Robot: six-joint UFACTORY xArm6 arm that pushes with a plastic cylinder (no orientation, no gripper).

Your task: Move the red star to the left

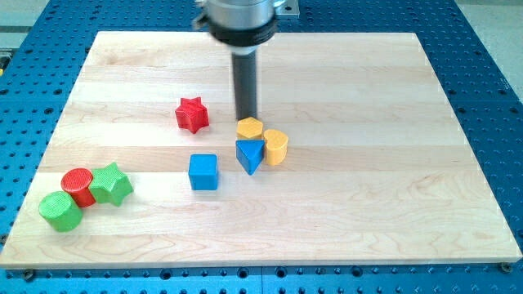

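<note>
The red star (191, 113) lies on the wooden board (392, 180), a little left of centre in the upper half. My tip (246, 118) stands to the star's right, about a block's width away, not touching it. The tip is just above the yellow hexagon block (250, 127), at its top edge. The dark rod rises from the tip to the arm's grey mount (238, 18) at the view's top.
A blue triangle block (250, 154) and a yellow heart block (275, 147) sit next to the yellow hexagon. A blue cube (203, 171) lies below the star. A red cylinder (78, 186), a green star (111, 184) and a green cylinder (60, 211) cluster at the bottom left.
</note>
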